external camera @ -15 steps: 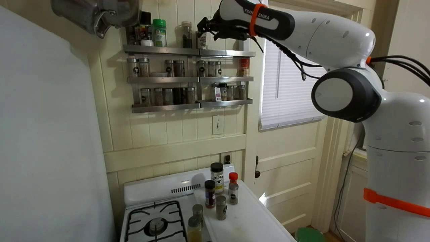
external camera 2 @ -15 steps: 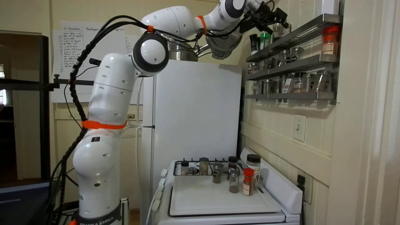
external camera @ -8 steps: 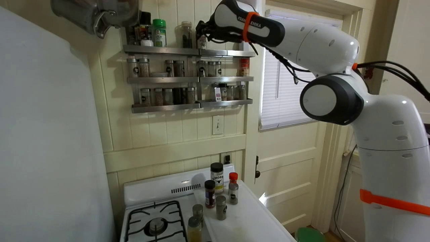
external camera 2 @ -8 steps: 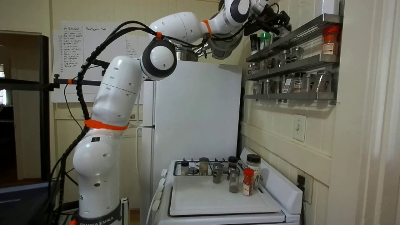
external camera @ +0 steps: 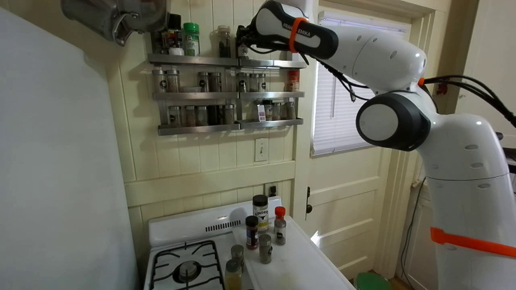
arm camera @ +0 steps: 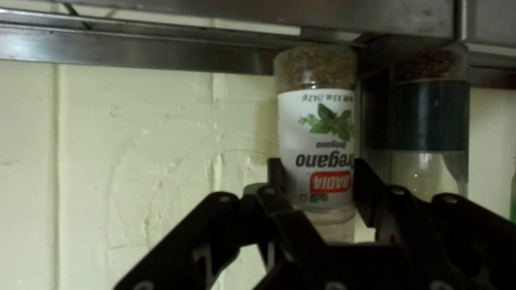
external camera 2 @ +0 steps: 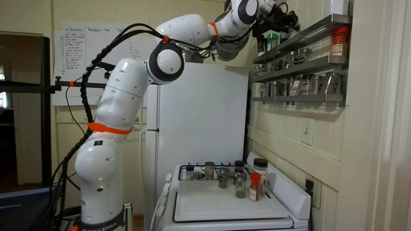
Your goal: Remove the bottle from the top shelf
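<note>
At the top shelf's edge [arm camera: 363, 12], twelve o'clock in the wrist view, the pincer [arm camera: 318, 173] gripped the bottle [arm camera: 316, 121]; room opened at nine, a jar [arm camera: 429, 117] crowded three. The arm [external camera 2: 123, 86] had come lower.

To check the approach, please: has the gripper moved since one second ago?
Yes: in an exterior view, the gripper has moved rightward in the picture, closer to the top shelf.

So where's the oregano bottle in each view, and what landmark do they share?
In an exterior view: the oregano bottle, upper middle, partly hidden.
In an exterior view: oregano bottle, upper right, mostly hidden.
In the wrist view: oregano bottle, right of centre, upside down, within the tool.
Shared landmark: the metal top shelf.
</note>
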Controlling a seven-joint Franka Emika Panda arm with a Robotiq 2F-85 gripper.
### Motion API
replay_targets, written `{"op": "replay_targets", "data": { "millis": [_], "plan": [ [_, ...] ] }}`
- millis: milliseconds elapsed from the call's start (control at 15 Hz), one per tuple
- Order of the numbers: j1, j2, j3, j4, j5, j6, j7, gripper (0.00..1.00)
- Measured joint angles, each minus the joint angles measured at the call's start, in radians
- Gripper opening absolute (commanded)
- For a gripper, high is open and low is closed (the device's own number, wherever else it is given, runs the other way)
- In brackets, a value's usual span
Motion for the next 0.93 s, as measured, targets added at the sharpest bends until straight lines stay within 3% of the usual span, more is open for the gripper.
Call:
{"op": "replay_targets", "data": {
  "millis": [600, 800, 933],
  "plan": [
    [0.011, -0.139, -0.013, 0.001, -0.043, -0.111, 0.089, 0.19],
    [0.02, -0.205, -0.013, -0.057, -0.093, -0.132, 0.189, 0.19],
    [0.027, -0.259, -0.013, -0.133, -0.183, -0.132, 0.277, 0.19]
  ]
}}
